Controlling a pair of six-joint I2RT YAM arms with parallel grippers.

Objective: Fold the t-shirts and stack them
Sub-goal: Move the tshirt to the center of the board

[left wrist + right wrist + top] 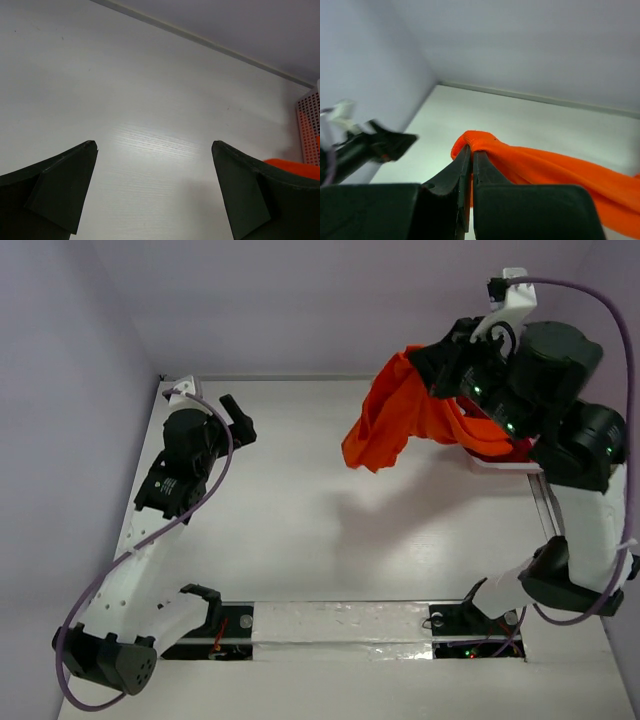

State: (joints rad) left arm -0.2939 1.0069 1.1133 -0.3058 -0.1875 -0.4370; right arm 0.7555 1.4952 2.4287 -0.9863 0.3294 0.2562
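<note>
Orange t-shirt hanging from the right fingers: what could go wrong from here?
1. The right fingers pinch only a small bunched fold of the orange t-shirt; it may slip out mid-air.
2. Its tail runs back to the white basket; pulling further could snag it or drag the basket.
3. It hangs crumpled while the left fingers stand open far across the table; set down like this, it would probably land wadded.

The black two-finger left gripper (240, 418) hangs near the far-left corner of the flat white table (300, 510), jaws spread wide (nothing between them). The right arm (590, 520) rears high over the table's far-right side, its right gripper (471, 150) clamped on a bright orange cloth t-shirt (385, 425).
</note>
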